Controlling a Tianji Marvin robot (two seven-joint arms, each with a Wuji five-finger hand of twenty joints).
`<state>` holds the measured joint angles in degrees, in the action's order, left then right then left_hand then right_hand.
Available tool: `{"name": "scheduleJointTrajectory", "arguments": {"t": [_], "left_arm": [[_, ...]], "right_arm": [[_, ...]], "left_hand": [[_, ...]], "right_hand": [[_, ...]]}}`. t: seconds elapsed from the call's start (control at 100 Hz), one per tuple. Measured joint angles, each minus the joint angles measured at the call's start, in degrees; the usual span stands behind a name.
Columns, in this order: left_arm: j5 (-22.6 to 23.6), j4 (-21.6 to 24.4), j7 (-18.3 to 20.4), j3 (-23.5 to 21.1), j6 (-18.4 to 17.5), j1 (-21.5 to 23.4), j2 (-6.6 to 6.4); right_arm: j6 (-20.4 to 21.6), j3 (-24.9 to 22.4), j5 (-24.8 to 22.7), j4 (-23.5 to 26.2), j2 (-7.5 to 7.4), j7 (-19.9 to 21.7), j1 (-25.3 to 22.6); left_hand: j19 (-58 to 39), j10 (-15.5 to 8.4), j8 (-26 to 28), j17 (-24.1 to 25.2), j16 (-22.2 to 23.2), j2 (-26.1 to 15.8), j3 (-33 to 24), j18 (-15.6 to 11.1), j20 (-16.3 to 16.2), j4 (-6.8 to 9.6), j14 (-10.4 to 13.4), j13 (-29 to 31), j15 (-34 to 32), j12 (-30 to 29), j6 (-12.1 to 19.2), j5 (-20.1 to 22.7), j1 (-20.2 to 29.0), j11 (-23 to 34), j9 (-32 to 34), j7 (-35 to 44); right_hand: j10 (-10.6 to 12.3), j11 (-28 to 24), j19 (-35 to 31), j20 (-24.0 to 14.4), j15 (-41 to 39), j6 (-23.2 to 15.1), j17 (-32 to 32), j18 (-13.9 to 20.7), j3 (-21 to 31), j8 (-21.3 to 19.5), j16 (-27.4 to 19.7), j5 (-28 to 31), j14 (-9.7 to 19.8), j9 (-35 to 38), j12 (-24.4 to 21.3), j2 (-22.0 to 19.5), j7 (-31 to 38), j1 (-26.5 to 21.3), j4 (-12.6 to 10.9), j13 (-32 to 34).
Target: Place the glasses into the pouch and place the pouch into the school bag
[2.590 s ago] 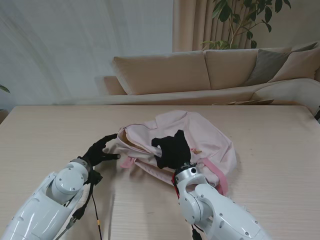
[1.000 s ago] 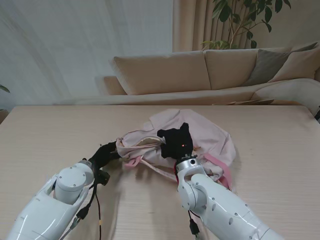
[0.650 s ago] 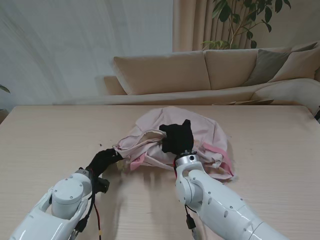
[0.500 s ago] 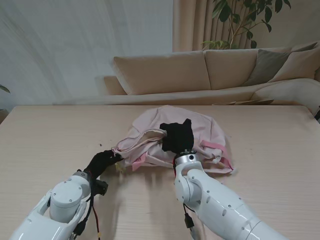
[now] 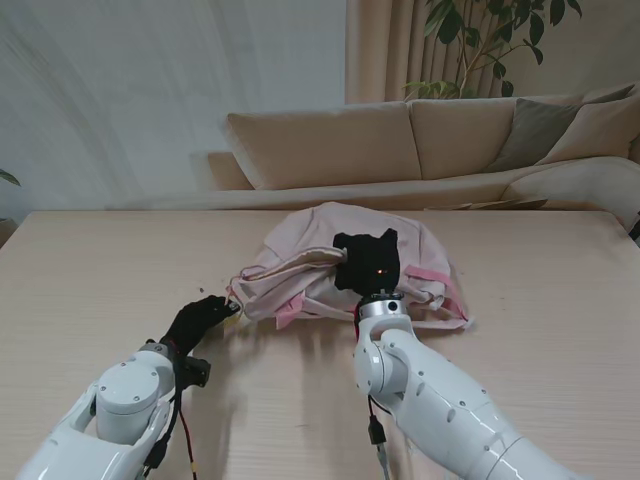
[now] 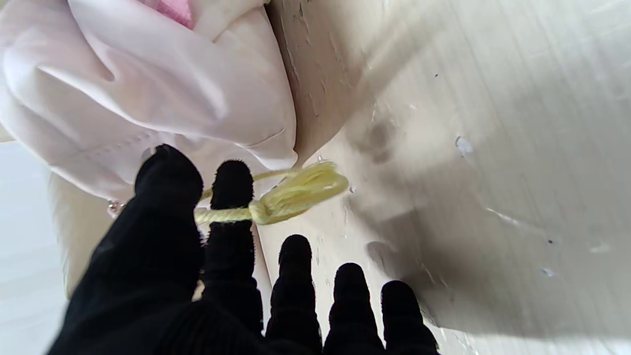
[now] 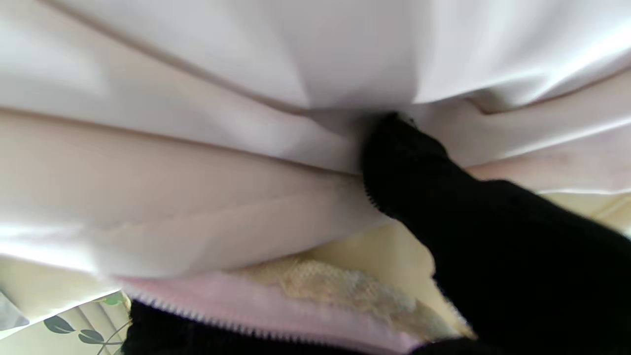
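The school bag (image 5: 330, 260), pale pink with brighter pink straps, lies slumped on the wooden table (image 5: 540, 290) about midway across it and toward the sofa (image 5: 400, 140) side. Neither the glasses nor the pouch can be made out in any view; if either is inside the bag, the folds of cloth hide it. The right hand (image 5: 367, 262), in a black glove, sits on top of the bag near its middle, and from the stand's camera its fingers are lost against the dark glove, so their pose is hard to read there. The right wrist camera is filled with blurred pink fabric (image 7: 197, 162), a pink zipper edge (image 7: 256, 315) and a patch of pale yellow lining; one black finger (image 7: 409, 162) presses into a fold of the cloth, with more black glove under the zipper edge, which suggests the hand is pinching the bag's edge, though the blur keeps the exact grip unclear. The left hand (image 5: 197, 318) is at the bag's left end, nearer to me, above the table. In the left wrist view its thumb (image 6: 167, 197) and first finger (image 6: 231, 197) are open, and across the first finger lies a yellow cord (image 6: 291, 192) that ends in a knotted tassel, just beside the bag's corner (image 6: 266, 143); where the cord is fastened is hidden behind the thumb. The other three fingers (image 6: 296, 266) stretch out over the bare table, holding nothing.
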<state>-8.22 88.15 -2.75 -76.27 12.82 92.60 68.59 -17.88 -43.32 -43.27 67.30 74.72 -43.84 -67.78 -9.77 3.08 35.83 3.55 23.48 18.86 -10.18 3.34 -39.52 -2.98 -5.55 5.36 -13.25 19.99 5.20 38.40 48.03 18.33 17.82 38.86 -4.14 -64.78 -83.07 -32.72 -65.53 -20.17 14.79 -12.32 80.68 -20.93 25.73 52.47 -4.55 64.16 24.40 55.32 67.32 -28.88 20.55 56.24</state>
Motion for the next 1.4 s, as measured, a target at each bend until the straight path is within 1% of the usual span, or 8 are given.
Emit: {"name": "scheduleJointTrajectory", "arguments": {"t": [0.23, 0.43, 0.67, 0.76, 0.94, 1.05, 1.19, 1.4], "left_arm": [[-0.6, -0.7, -1.1, 0.2, -0.5, -0.5, 0.50], [-3.3, -0.2, 0.2, -0.1, -1.0, 0.1, 0.49], [-2.0, 1.2, -1.9, 2.4, -4.3, 0.9, 0.17], [-0.9, 1.8, -6.4, 3.7, -5.5, 1.1, 0.52], [2.8, 3.5, -5.2, 3.7, -5.2, 1.6, 0.85], [4.4, 3.7, -5.4, 3.7, -4.5, 1.6, 0.84], [5.8, 3.5, -6.5, 3.9, -4.0, 1.6, 0.83], [7.6, 3.0, -7.5, 3.9, -3.9, 1.5, 0.92]], "right_arm": [[0.0, -0.6, 0.0, -0.1, -0.14, -0.4, 0.0], [-0.7, -0.7, 0.5, -1.2, 0.09, -1.5, 0.3], [-1.3, 1.3, 1.8, -4.2, 0.96, -3.0, 1.6], [-0.6, 2.4, 1.4, -4.5, 0.84, -2.2, 1.8], [4.7, 4.4, -2.5, -4.2, -0.92, 2.0, 1.5], [7.9, 3.0, -2.5, -0.5, -2.80, 8.9, -0.6], [18.3, 0.4, -5.4, 4.9, -6.48, 17.2, -3.4], [27.4, -3.5, -4.2, 7.2, -7.80, 16.6, -5.4]], "left_hand": [[0.0, 0.0, 0.1, -0.3, 0.0, -0.1, 1.8, 0.0, 0.0, -0.01, -0.5, 0.0, 0.0, 0.0, 3.0, 0.8, 0.8, 0.0, -0.5, 6.5], [0.0, 0.1, 1.6, 1.0, 0.0, -0.9, 1.9, 0.1, 0.0, 0.30, -1.0, 0.0, 0.0, 0.0, -3.1, 7.4, -1.1, 0.0, 0.3, 8.2], [0.0, 0.1, 12.8, -0.3, 0.8, 1.3, -2.7, 10.2, 0.7, 0.31, -1.3, 0.8, -1.8, 0.0, -4.0, 9.1, -1.6, 0.2, 0.7, 14.7], [0.0, 0.1, 15.8, -0.3, 1.4, 2.5, -7.0, 10.8, 0.7, 0.31, -1.4, 1.4, -2.6, 0.0, -4.0, 11.0, -1.6, 0.8, 1.3, 18.4], [0.0, 0.7, 18.7, -0.9, 1.5, 2.7, -10.9, 11.0, 0.7, 0.31, -2.1, 2.1, -4.4, 0.1, -5.5, 14.4, -4.5, 2.0, 3.1, 20.8], [0.0, 0.8, 20.3, -1.3, 1.5, 2.8, -13.6, 11.6, 0.7, 0.31, -2.7, 2.3, -5.1, 0.6, -6.2, 16.2, -5.9, 2.4, 4.0, 21.4], [0.0, 0.8, 21.8, -1.7, 1.5, 2.9, -14.9, 11.6, 0.6, 0.31, -2.7, 2.4, -5.7, 0.6, -6.2, 16.2, -6.5, 2.9, 4.3, 22.7], [0.0, 1.4, 23.9, -1.8, 2.7, 2.9, -14.9, 11.6, -0.1, 0.31, -3.4, 2.9, -7.7, 1.2, -6.2, 18.6, -6.7, 4.3, 5.5, 24.7]], "right_hand": [[0.0, -0.1, 0.0, 0.0, 0.0, 0.0, 0.0, 0.0, 0.0, 0.0, 0.0, 0.0, 0.0, -0.1, 0.0, 0.0, 0.1, 0.0, 0.0, 0.0], [0.0, -0.7, -0.1, 0.0, -0.5, 0.0, 0.8, 0.0, 0.0, 0.0, 0.0, 0.0, -0.1, -0.3, -0.1, 0.0, 0.2, 0.0, 0.0, 0.0], [-0.7, -1.4, -0.7, -0.1, -0.7, 0.1, 2.0, 0.0, 0.0, 3.0, 0.1, 0.0, -0.5, -0.5, -2.3, 0.0, 0.9, -0.8, 0.0, 0.0], [-0.7, -1.3, -0.7, -0.1, -0.5, 0.6, 2.1, -0.2, 0.0, 4.3, 0.1, 0.0, -0.5, -0.7, -3.3, 0.0, 1.0, -2.5, -0.2, 0.0], [-0.7, 0.1, -0.4, -0.1, 2.2, 0.6, -0.8, -0.5, 0.0, 4.4, 0.8, -1.0, -0.3, -3.2, -3.3, -1.7, 1.0, -2.3, -0.3, -2.5], [-0.7, 3.8, 2.5, 1.8, 5.4, 3.1, -10.0, -1.2, -2.1, 0.9, 5.0, -7.7, -0.2, -16.6, 1.1, -3.3, -1.3, 6.9, -0.9, -13.4], [-0.7, 7.8, 6.9, 4.8, 9.5, 6.6, -17.6, -0.6, -10.8, -8.0, 5.3, -17.6, 1.4, -31.8, 1.8, -8.4, -12.1, 27.2, -6.2, -24.5], [-0.1, 9.4, 16.8, 5.8, 13.8, 10.2, -18.9, -0.5, -15.9, -5.9, 5.1, -26.5, 2.7, -38.3, 1.8, -16.3, -16.4, 33.6, -6.5, -29.5]]}}
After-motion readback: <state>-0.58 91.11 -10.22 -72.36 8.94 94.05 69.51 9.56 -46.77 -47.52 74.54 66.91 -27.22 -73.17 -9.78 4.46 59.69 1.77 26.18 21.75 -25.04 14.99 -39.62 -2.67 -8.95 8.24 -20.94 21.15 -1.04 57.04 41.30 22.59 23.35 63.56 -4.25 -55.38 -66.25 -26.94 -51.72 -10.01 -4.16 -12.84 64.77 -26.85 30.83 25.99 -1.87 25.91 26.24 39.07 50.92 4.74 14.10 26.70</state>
